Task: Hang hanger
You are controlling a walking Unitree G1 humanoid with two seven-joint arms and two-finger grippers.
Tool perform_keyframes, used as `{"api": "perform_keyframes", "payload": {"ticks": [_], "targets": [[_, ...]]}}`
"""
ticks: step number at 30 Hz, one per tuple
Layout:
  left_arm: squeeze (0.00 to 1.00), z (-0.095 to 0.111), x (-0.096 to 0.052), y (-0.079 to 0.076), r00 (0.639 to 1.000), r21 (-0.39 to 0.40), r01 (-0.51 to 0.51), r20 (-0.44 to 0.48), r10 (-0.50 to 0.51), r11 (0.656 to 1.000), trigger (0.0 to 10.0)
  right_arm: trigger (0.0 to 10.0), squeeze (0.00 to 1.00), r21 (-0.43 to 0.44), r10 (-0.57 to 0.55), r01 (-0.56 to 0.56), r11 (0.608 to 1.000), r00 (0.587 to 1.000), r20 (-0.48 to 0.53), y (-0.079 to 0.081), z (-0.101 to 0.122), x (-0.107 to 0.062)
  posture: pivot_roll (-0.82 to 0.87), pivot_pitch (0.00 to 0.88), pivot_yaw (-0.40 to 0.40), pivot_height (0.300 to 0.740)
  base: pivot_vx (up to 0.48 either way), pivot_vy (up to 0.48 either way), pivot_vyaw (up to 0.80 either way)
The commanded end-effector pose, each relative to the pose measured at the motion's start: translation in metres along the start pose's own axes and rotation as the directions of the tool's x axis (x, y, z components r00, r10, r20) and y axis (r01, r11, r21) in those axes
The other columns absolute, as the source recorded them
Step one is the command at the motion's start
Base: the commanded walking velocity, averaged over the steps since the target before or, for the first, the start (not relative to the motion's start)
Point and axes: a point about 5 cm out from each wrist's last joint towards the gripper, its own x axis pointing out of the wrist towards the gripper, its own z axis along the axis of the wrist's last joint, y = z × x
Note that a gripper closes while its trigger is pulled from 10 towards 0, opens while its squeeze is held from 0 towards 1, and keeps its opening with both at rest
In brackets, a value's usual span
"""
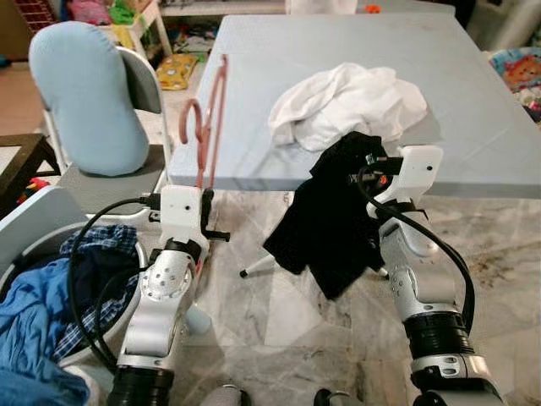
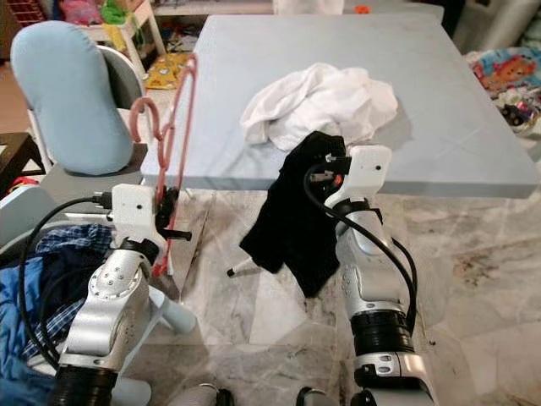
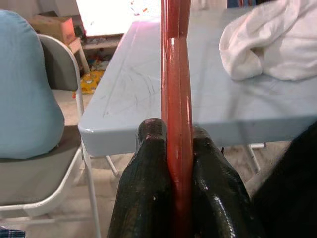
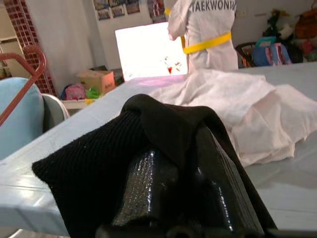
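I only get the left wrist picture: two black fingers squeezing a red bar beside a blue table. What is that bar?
Observer: It is the lower part of a pink-red hanger, held upright by the left gripper, hook at the top.
Operator: What is the other arm doing?
Observer: The right gripper is shut on a black garment that droops below the table edge toward the floor.
Operator: And that white thing on the table?
Observer: A crumpled white cloth, just beyond the black garment.
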Motion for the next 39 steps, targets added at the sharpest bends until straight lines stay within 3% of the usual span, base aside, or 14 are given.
{"api": "perform_keyframes", "payload": {"ticks": [1,8,22,29,32,39], "targets": [[0.00,0.004,0.002,0.001,1.000,-0.021,-0.004,0.026,0.005,1.000,10.0,0.0,0.00,0.004,-0.007,0.007,1.000,0.999,0.052,0.001,0.007,0.004,0.09,0.011,0.039,0.740,0.334,0.000,0.00],[0.00,0.005,0.001,0.000,0.999,-0.017,-0.008,0.038,0.009,1.000,10.0,0.0,0.00,-0.013,0.007,-0.006,1.000,0.998,0.068,0.007,0.012,0.012,0.08,0.025,0.029,0.740,0.385,0.000,0.00],[0.00,-0.001,-0.003,-0.002,0.999,-0.028,-0.021,0.026,0.021,0.999,10.0,0.0,0.00,-0.009,0.018,-0.017,1.000,0.996,0.091,0.015,0.015,0.018,0.07,0.047,0.009,0.740,0.392,0.000,0.60],[0.00,-0.003,-0.004,-0.003,1.000,-0.025,-0.011,0.017,0.011,1.000,10.0,0.0,0.00,-0.006,-0.060,0.061,0.998,0.993,0.106,0.008,0.022,0.027,0.08,0.051,0.010,0.740,0.388,0.000,0.00],[0.00,-0.005,-0.004,-0.004,1.000,-0.025,-0.007,0.008,0.007,1.000,10.0,0.0,0.00,0.042,-0.086,0.083,0.996,0.992,0.092,0.007,0.023,0.031,0.07,0.053,0.008,0.740,0.371,0.000,-0.70],[0.00,-0.007,-0.004,-0.007,1.000,-0.034,0.001,0.001,-0.001,0.999,10.0,0.0,0.00,0.025,-0.078,0.076,0.997,0.993,0.091,0.007,0.022,0.031,0.07,0.059,0.004,0.740,0.197,0.000,-0.80]]}}
